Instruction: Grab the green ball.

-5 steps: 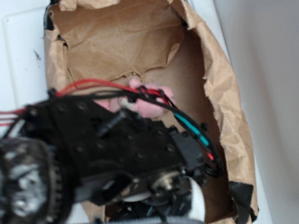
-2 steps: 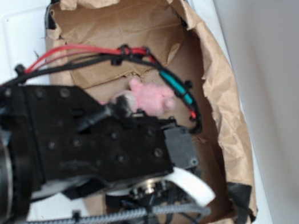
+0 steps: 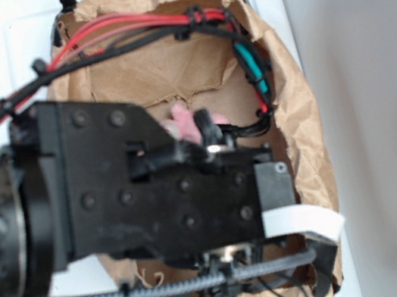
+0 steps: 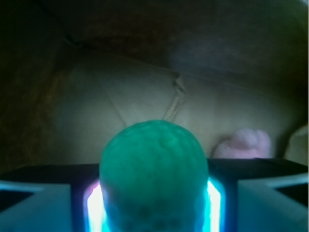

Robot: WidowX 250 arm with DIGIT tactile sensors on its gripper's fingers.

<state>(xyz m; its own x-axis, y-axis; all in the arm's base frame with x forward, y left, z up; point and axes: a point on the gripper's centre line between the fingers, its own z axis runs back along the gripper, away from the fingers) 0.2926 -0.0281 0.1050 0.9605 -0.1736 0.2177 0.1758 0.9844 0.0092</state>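
The green ball (image 4: 153,169) is round, dark green and slightly textured, and it fills the middle bottom of the wrist view. My gripper (image 4: 153,198) is shut on it, with a glowing pad (image 4: 95,205) pressed against its left side and another against its right. In the exterior view the ball and the fingers are hidden under the black arm (image 3: 153,195), which hangs over the box.
A pink plush bunny (image 3: 192,122) lies on the floor of the brown paper-lined box (image 3: 297,116); it also shows as the bunny (image 4: 244,143) just right of the ball. Crumpled paper walls rise all round. Red and black cables (image 3: 161,23) arc over the box's far end.
The arm has shifted toward the far right part of the box, covering more of the bunny. The cable loop has swung up to the box's far edge.
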